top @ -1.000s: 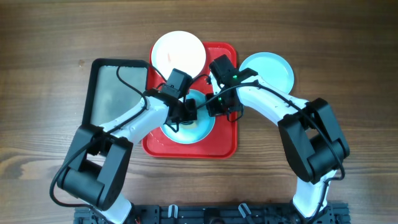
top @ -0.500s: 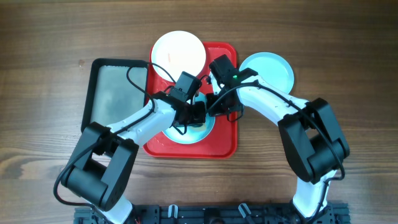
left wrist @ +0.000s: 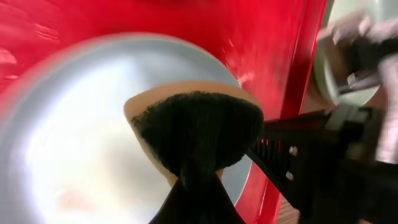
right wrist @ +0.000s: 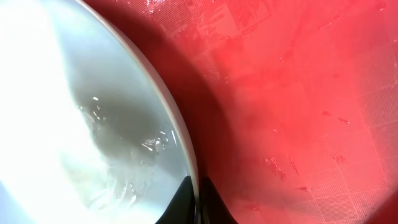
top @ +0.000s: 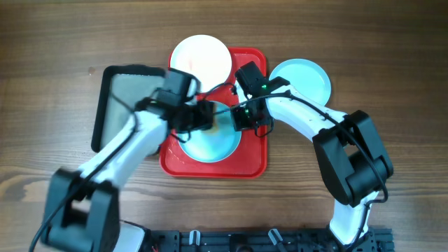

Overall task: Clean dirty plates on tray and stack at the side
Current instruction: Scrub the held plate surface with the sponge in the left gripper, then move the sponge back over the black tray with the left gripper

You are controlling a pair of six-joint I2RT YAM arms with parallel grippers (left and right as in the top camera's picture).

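A light blue plate lies on the red tray. My left gripper is shut on a sponge, dark green face over yellow, held above the plate; a faint reddish smear shows at the lower left. My right gripper is shut on the plate's right rim, one finger on each side of the edge. A white plate rests on the tray's far left corner. Another light blue plate lies on the table to the right of the tray.
A grey tray with a black rim sits left of the red tray, partly under my left arm. Water drops cling to the plate and the red tray floor. Bare wooden table surrounds everything.
My left arm has swung, now blurred, carrying the sponge right and then back left and farther across the plate. The right gripper and the plates have not moved.
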